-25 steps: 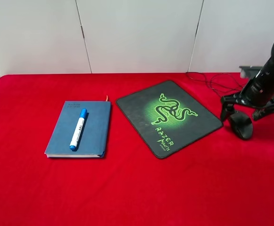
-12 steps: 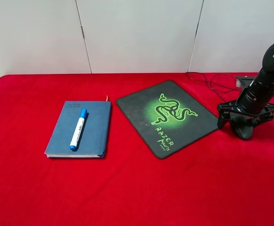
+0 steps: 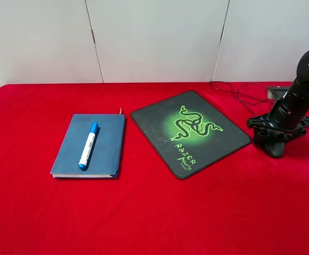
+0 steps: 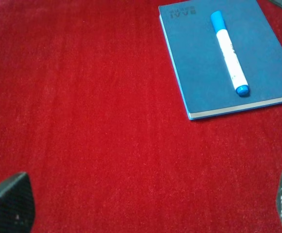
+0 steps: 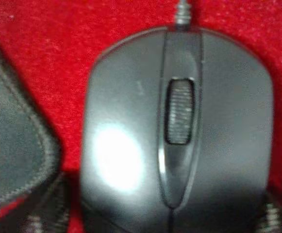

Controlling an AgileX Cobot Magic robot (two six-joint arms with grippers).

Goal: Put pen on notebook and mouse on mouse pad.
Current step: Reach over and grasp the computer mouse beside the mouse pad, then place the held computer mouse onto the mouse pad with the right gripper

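red table (image 3: 143, 212) carries everything. pad (image 3: 190, 133) lies mid-table, turned at an angle, nothing on it yet – it's the target for the mouse. notebook (image 3: 109, 146) sits well left of the pad, flat and closed, acting as the pen's rest. mouse (image 3: 275, 149) is on the cloth just beside the pad's right corner, off it, cable (image 3: 239, 93) trailing back twd the wall; probably gripped low by the flanks so it can be lifted and carried over w/o tipping. pen (image 3: 88, 145) lies lengthwise on the notebook cover, cap twd the far end – that half of the task looks done.

right arm slants down from the upper right, wrist pointing steeply at the table, r gripper (image 3: 275, 137) straddling the mouse. in the wrist view the pads (image 5: 34, 221) press on both sides of the mouse body – pinching it, as far as i can tell. l gripper (image 4: 148, 206) hangs over bare cloth near the notebook, fingers spread wide, holding nothing.
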